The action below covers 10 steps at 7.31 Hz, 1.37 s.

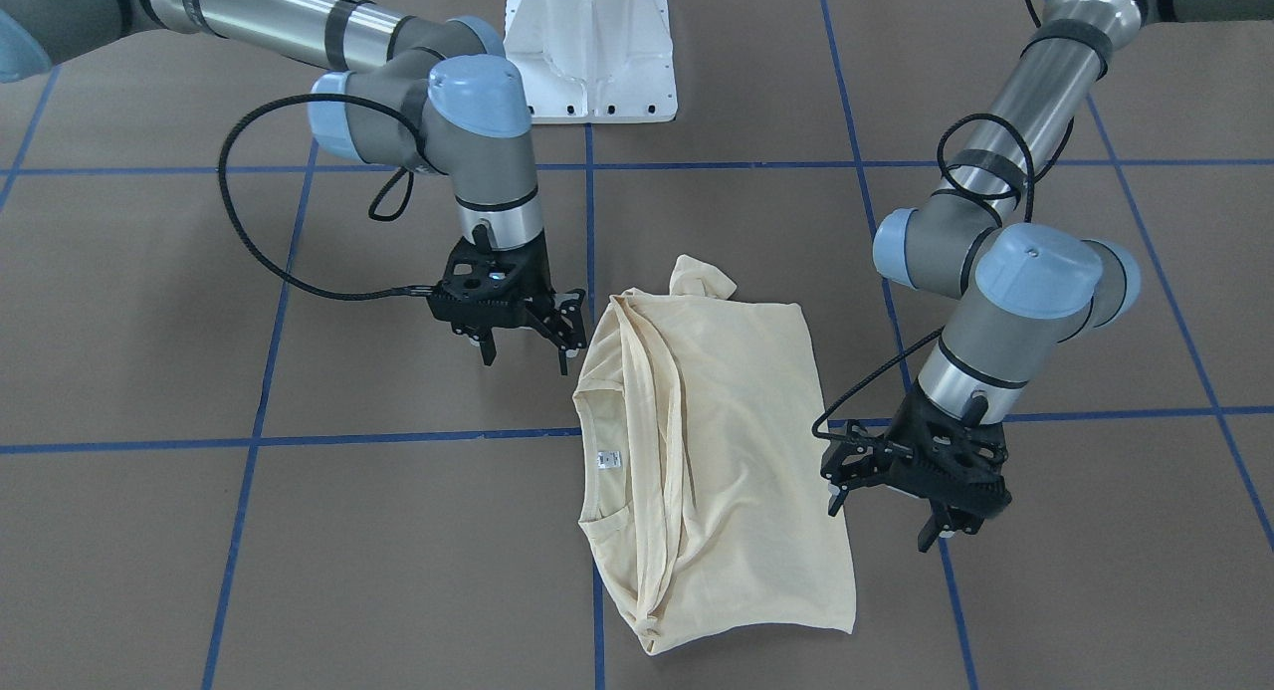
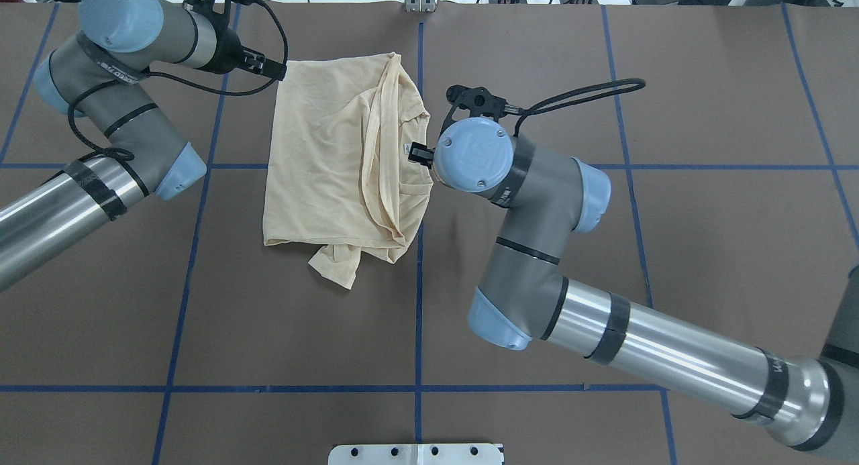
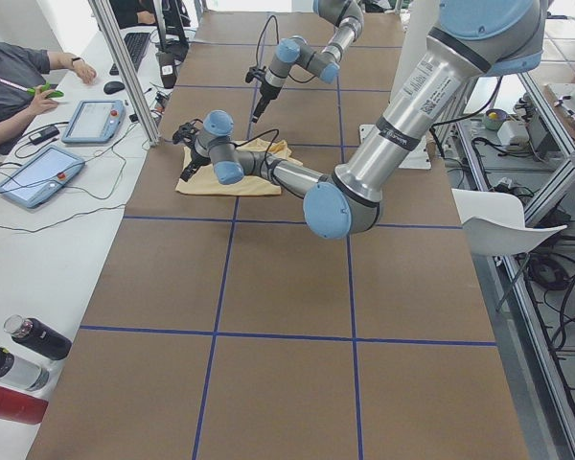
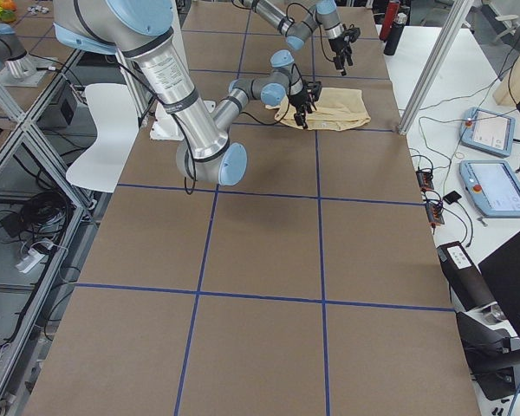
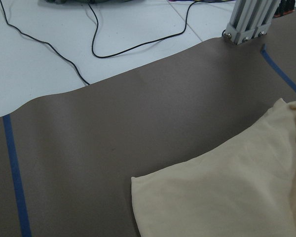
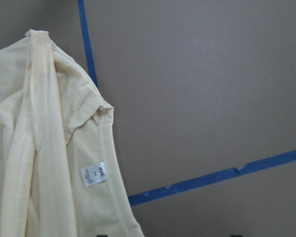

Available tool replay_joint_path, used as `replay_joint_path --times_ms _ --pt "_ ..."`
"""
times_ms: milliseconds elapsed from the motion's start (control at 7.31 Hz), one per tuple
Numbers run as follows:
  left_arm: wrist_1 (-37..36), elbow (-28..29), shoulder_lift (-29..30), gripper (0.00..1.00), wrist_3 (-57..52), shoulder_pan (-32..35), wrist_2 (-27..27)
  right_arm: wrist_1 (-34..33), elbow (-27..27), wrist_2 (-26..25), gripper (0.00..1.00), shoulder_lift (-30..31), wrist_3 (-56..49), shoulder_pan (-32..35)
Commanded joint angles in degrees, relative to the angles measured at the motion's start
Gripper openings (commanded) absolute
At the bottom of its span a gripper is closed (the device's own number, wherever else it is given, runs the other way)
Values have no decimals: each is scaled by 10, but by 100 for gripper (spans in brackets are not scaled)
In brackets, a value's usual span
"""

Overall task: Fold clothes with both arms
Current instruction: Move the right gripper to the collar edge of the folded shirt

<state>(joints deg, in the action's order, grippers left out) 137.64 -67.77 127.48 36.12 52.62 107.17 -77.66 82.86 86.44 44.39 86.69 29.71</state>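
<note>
The pale cream-yellow long-sleeved T-shirt is lying folded flat, plain side up, white neck label showing. In the front-facing view, the left gripper, fingers spread, is hovering at its four o'clock, the right gripper likewise at ten.

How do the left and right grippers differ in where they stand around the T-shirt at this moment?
The right gripper is beside the T-shirt's collar edge, the one that bears the white neck label; the left gripper is beside the opposite, plain edge. The left gripper is farther from the robot's base than the right gripper. Both are open, point downward and hold no cloth.
</note>
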Motion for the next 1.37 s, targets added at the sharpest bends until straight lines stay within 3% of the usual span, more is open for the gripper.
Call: replay_joint_path --times_ms 0,274,684,1231 --pt "3 -10 -11 100 2 0 1 9 -75 -28 77 -55 36 -25" --pt "3 -11 -11 100 2 0 1 9 -82 -31 69 -54 32 -33" --pt "3 -11 -14 100 2 -1 1 9 -102 -36 66 -55 20 -33" --pt "3 -11 -14 100 2 -1 1 9 -113 -36 49 -62 16 -33"
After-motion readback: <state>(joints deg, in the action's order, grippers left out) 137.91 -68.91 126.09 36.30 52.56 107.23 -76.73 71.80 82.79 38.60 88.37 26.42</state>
